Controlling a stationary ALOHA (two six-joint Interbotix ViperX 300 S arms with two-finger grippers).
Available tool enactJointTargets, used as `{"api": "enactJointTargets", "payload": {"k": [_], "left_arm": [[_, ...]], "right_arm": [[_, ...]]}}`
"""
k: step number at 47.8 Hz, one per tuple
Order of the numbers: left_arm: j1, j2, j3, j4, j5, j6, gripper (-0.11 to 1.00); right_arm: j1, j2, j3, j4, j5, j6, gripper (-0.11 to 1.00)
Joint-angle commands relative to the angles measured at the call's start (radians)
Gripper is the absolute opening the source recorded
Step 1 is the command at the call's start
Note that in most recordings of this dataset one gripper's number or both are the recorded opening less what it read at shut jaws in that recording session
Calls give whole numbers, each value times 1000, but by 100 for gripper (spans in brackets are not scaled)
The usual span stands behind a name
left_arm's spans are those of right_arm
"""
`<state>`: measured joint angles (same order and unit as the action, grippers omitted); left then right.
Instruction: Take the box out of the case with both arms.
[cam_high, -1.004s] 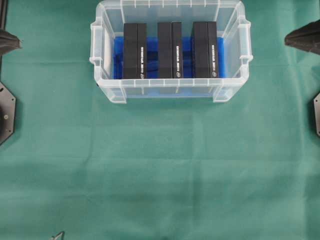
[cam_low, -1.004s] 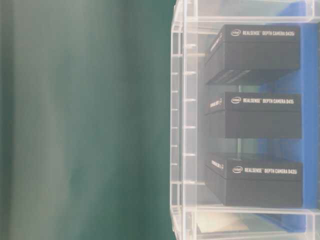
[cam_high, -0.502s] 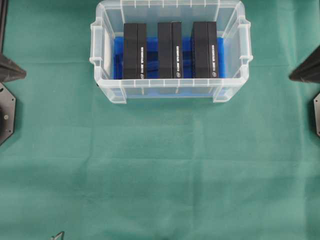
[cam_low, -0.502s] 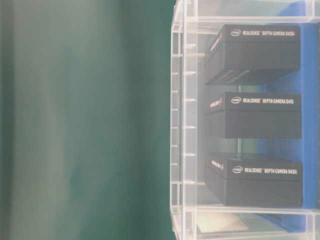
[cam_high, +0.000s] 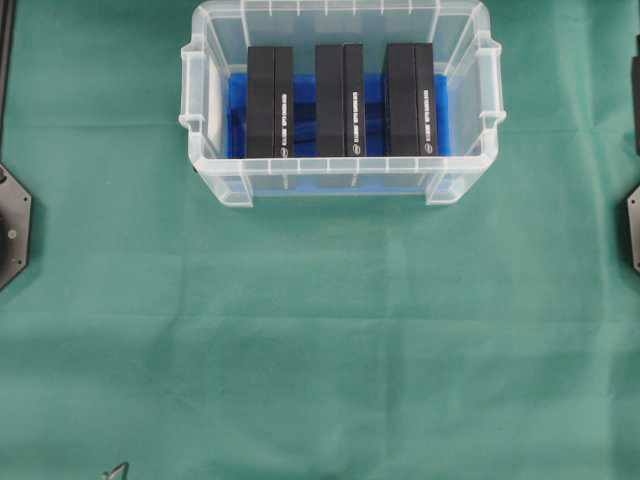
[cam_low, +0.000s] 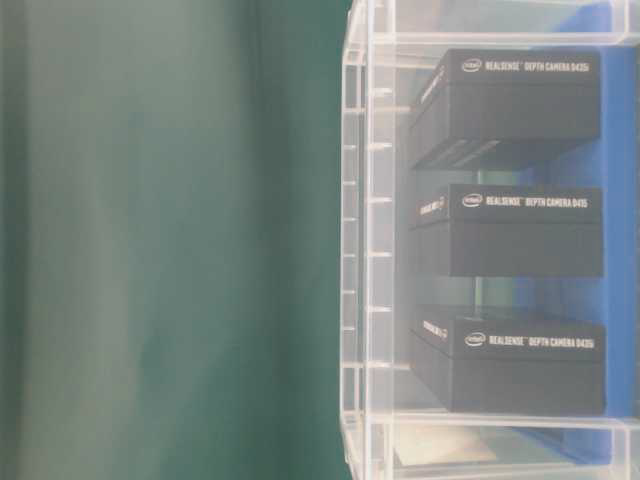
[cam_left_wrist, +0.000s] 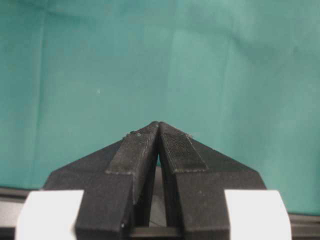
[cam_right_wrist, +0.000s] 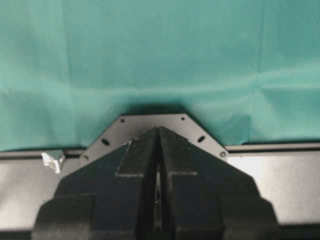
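The clear plastic case (cam_high: 340, 172) stands at the far middle of the green cloth, with a blue sheet (cam_high: 237, 115) on its bottom. Three black boxes stand in it side by side: left (cam_high: 270, 100), middle (cam_high: 340, 100), right (cam_high: 411, 100). The table-level view shows the case wall (cam_low: 365, 250) and the same boxes (cam_low: 520, 230) with white lettering. Only a sliver of the right gripper shows in the overhead view. In its wrist view my left gripper (cam_left_wrist: 158, 125) is shut and empty over bare cloth. My right gripper (cam_right_wrist: 159, 129) is shut and empty too.
Dark arm base plates sit at the left edge (cam_high: 12, 225) and right edge (cam_high: 633, 228) of the cloth. A grey hexagonal plate (cam_right_wrist: 200, 132) lies under the right gripper. A small metal piece (cam_high: 117, 470) is at the front left.
The dark tips of both grippers, seen at the left and right edges of the overhead view, slid toward the front and then out of that view. The case and boxes have not moved.
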<state>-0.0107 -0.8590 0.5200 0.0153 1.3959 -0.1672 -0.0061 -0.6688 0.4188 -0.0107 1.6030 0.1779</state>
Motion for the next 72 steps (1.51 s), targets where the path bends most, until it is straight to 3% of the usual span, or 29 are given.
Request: {"api": "enactJointTargets", "payload": {"k": [1,3,9,14,16,25,29,34,41,49,55,63,68,72], "left_arm": [[-5,6,-25,5,0,-25,0],[-5,8,-25,5,0,-49,0],[-5,18,-25,6,-2,-242,0],[-5,31,-25,12,0,-459,0],[-5,35,-26,15,0,-575,0],[-2,51,-28,21,6,-1006,0],[2,61,-28,23,9,-1195,0],[2,69,-28,29,17,-1316,0],[5,87,-32,29,20,-1327,0],[64,107,-34,34,21,-1278,0],[187,112,-37,35,23,-1167,0],[365,133,-41,31,23,-1006,0],[431,152,-46,28,23,-948,0],[456,172,-52,26,32,-922,0]], "right_arm": [[-2,3,-25,-3,0,15,-1],[0,6,-25,-3,2,38,-1],[0,17,-25,-2,2,196,-1],[-2,28,-25,-2,2,420,-1],[-2,34,-26,-2,0,514,-1],[-3,54,-28,-26,0,980,-1],[-3,54,-28,-44,0,1118,-1],[-2,54,-25,-51,0,1215,-1],[-5,55,-26,-55,-2,1261,-1],[-54,67,-28,-120,-5,1259,-1],[-160,71,-26,-166,-25,1198,-1],[-327,75,-18,-170,-98,1058,-1],[-423,86,-9,-170,-132,1006,-1],[-459,95,-3,-167,-130,999,-1]]}}
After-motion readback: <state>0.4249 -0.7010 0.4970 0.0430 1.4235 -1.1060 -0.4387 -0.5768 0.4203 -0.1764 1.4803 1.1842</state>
